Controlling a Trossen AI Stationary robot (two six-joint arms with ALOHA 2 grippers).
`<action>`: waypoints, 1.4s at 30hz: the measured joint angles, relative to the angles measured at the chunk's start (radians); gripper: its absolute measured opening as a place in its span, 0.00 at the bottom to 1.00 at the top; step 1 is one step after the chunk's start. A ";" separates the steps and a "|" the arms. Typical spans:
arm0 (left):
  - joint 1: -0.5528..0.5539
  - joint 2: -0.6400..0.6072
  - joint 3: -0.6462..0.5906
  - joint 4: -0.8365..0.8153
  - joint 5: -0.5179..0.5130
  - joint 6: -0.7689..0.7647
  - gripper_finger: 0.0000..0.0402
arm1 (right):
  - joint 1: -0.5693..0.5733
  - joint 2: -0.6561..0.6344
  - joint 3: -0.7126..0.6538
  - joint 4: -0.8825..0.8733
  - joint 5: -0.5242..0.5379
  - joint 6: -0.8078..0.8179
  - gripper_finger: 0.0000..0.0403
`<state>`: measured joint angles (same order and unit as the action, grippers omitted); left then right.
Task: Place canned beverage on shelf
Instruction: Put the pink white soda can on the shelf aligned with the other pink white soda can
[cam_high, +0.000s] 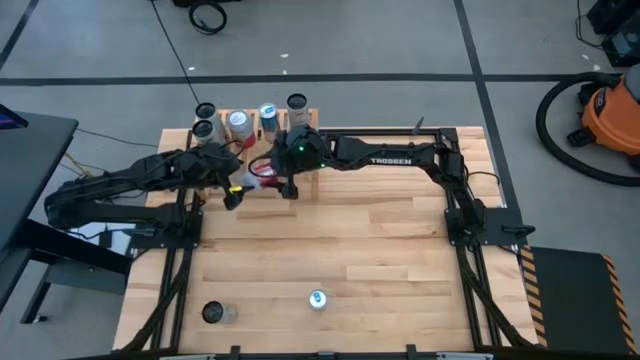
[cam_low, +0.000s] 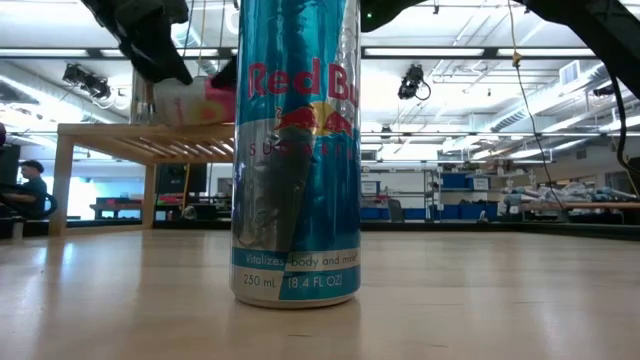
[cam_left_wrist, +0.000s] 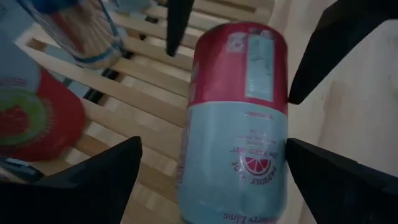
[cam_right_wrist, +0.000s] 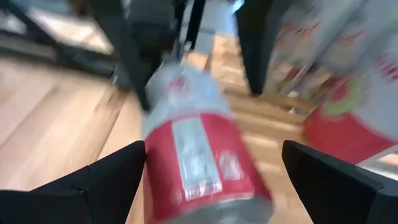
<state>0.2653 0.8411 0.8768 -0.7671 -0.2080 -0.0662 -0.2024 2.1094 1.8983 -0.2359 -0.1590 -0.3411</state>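
Observation:
A can (cam_left_wrist: 239, 112) with a red end and a pale blue end lies on its side over the slats of the wooden shelf (cam_left_wrist: 137, 93) at the table's far edge. In the high view this can (cam_high: 262, 177) is between my two grippers. My left gripper (cam_left_wrist: 212, 146) is open, its fingers standing either side of the pale end. My right gripper (cam_right_wrist: 213, 149) is open, its fingers standing either side of the red end (cam_right_wrist: 199, 155). Several other cans (cam_high: 238, 122) stand upright on the shelf (cam_high: 305, 118). My left gripper has a finger (cam_left_wrist: 323, 180) close beside the can's pale end; whether it touches, I cannot tell. My right gripper has a finger (cam_right_wrist: 112, 180) close against the side of the can's red end; blur hides whether it touches.
A blue and silver can (cam_low: 295, 150) stands upright near the table's front edge (cam_high: 317, 299), with another can (cam_high: 215, 313) to its left. The two arms (cam_high: 390, 158) meet over the shelf's near side. Bare plank tabletop (cam_high: 350, 240) lies between shelf and front cans.

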 joint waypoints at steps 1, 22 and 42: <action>0.000 0.006 0.000 -0.001 0.003 0.000 0.99 | 0.000 0.000 0.000 -0.028 -0.002 -0.017 0.96; 0.016 0.200 0.000 0.106 -0.015 0.073 0.99 | 0.010 0.011 0.000 -0.080 0.025 -0.133 0.96; 0.019 0.199 0.000 0.111 -0.014 0.074 0.99 | 0.024 0.014 0.000 0.015 0.036 -0.140 0.96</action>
<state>0.2841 1.0401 0.8772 -0.6559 -0.2222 0.0078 -0.1785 2.1231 1.8980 -0.2205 -0.1232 -0.4813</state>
